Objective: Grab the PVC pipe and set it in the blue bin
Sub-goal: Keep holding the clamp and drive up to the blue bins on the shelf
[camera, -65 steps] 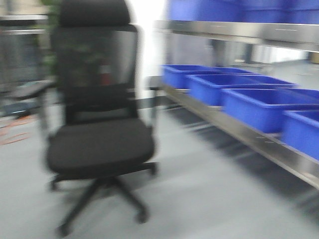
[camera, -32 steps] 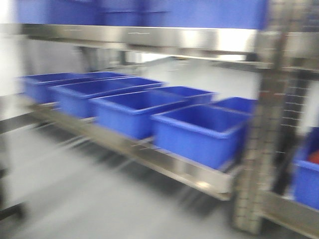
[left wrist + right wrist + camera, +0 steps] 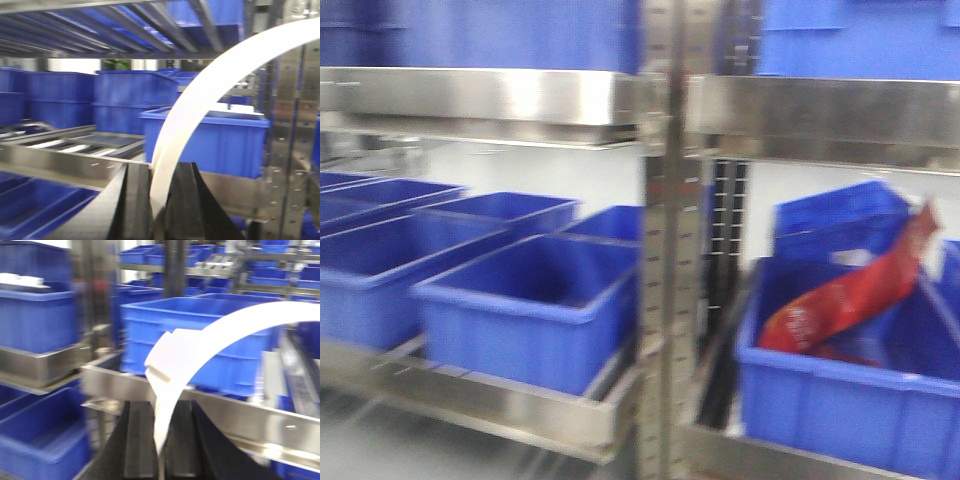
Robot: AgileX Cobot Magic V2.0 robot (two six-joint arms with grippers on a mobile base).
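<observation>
Jaws of left gripper [image 3: 159, 172] and right gripper [image 3: 159, 410] each pinch a curved white PVC pipe [image 3: 200, 105], held in the air. The front view has just swung onto the steel rack [image 3: 665, 250]. An empty blue bin [image 3: 520, 320] sits at the lower shelf's right end, so the drop looks close.

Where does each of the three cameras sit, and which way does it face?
Front view: faces forward at a steel rack of blue bins; no part of the robot shows.
Left wrist view: behind the left jaws, looking along them at the shelves; they clamp a white PVC pipe.
Right wrist view: behind the right jaws, which also clamp white PVC pipe.
Shared: both wrist views show black jaws, pipe and bins.
</observation>
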